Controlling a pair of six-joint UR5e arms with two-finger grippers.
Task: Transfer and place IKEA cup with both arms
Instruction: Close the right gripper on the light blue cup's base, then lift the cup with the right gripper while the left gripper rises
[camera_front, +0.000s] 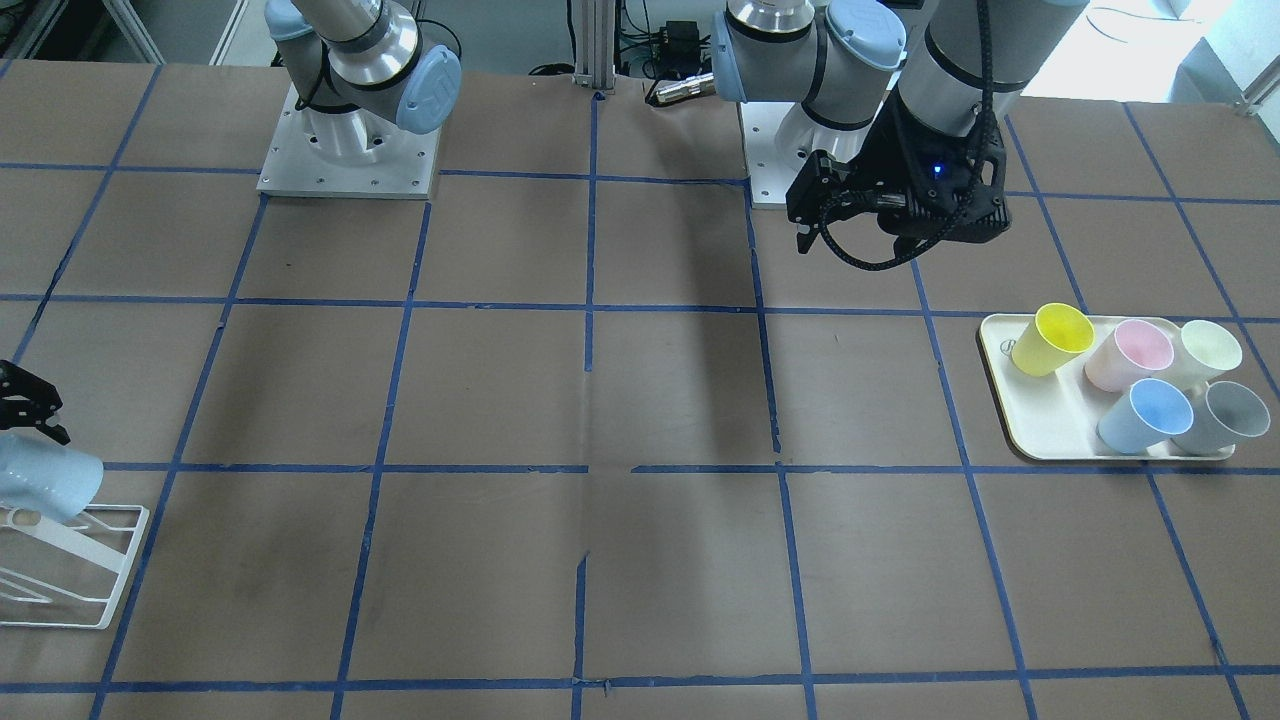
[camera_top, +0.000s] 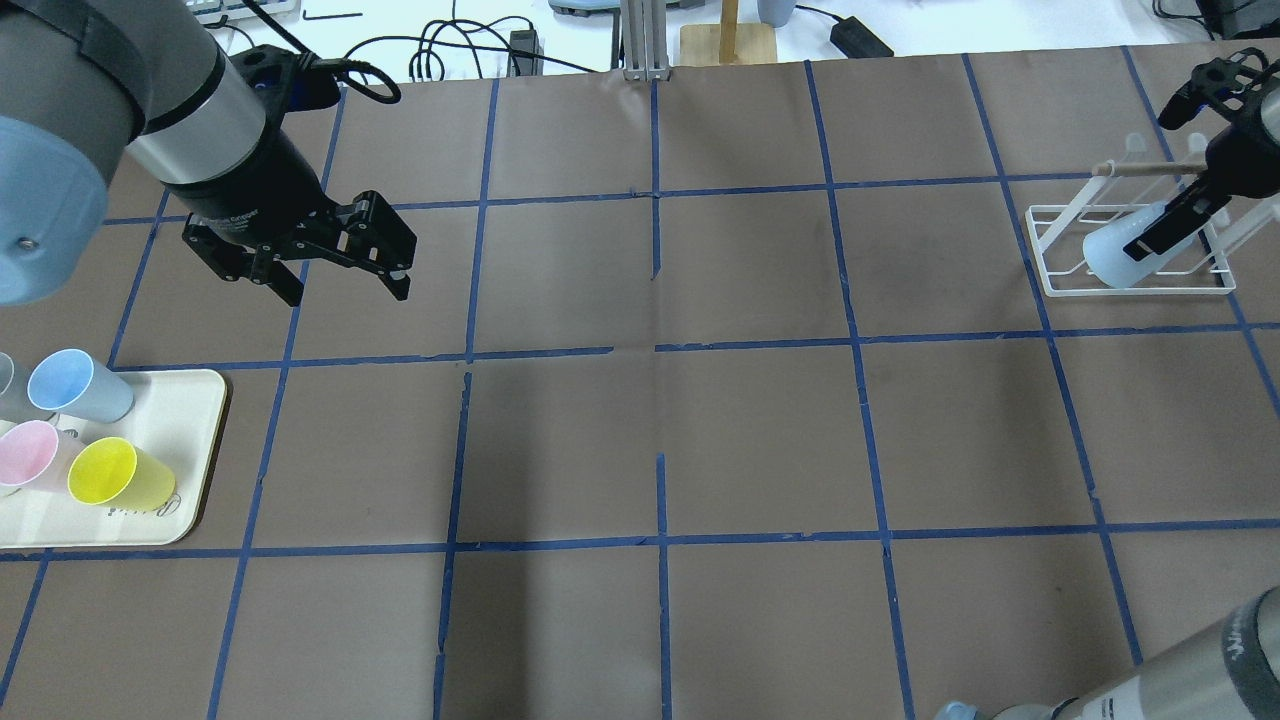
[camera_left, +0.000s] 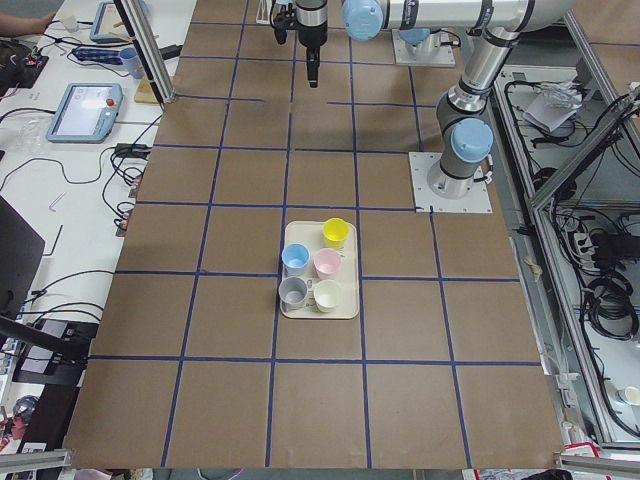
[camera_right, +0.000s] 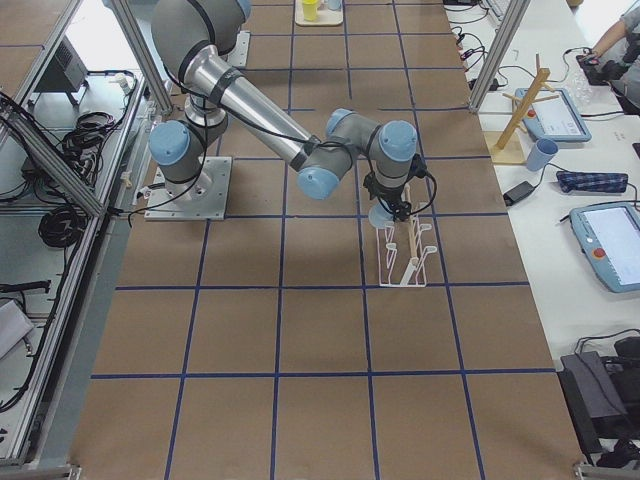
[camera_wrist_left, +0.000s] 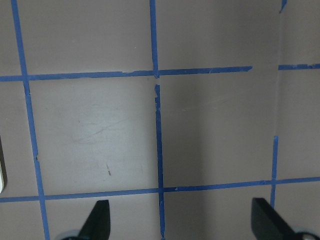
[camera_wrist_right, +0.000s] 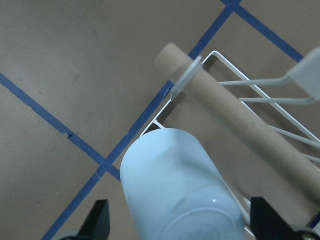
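The pale-blue IKEA cup (camera_top: 1120, 250) sits tilted in the white wire rack (camera_top: 1130, 290) at the table's far right, rim down toward the rack's base. My right gripper (camera_top: 1160, 235) is open. Its fingers (camera_wrist_right: 97, 222) stand wide on either side of the cup (camera_wrist_right: 175, 185) and do not touch it. The cup also shows at the left edge of the front-facing view (camera_front: 45, 485), below the right gripper (camera_front: 35, 425). My left gripper (camera_top: 348, 290) is open and empty above bare table; it also shows in the front-facing view (camera_front: 808, 210).
A cream tray (camera_top: 190, 450) on the robot's left side holds a near-identical blue cup (camera_top: 75, 385), a yellow cup (camera_top: 115, 475), a pink cup (camera_front: 1130, 355), a cream cup (camera_front: 1205, 350) and a grey cup (camera_front: 1220, 415). A wooden dowel (camera_wrist_right: 240, 130) crosses the rack.
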